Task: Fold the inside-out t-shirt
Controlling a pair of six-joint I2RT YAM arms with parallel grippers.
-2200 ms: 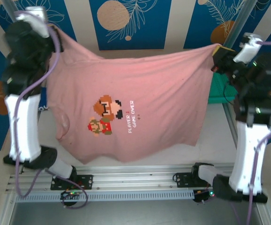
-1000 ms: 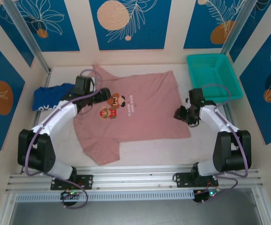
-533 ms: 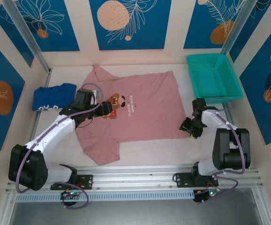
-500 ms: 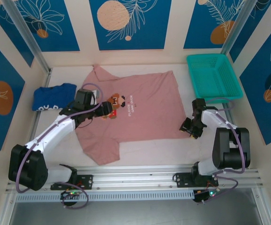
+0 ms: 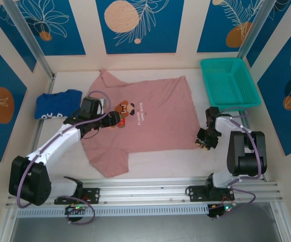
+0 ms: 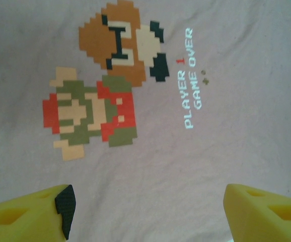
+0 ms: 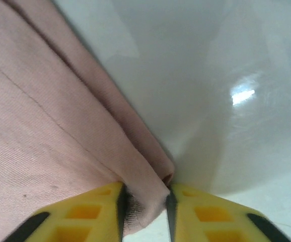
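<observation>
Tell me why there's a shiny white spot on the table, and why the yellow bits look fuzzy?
Right wrist view: that spot is light glaring off the glossy table; the right gripper, closing on the t-shirt edge, sits too near the lens, so it blurs. Left wrist view: the print is sharp, the open left gripper soft. Top external view: even light, faint shadows.

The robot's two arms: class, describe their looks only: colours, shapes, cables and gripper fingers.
The left arm and right arm both have smooth white link shells between bulky black joints. A thin purple cable loops along each. The left gripper and right gripper are black-bodied, with chunky yellow fingers that have moulded recesses and dark inner pads.
</observation>
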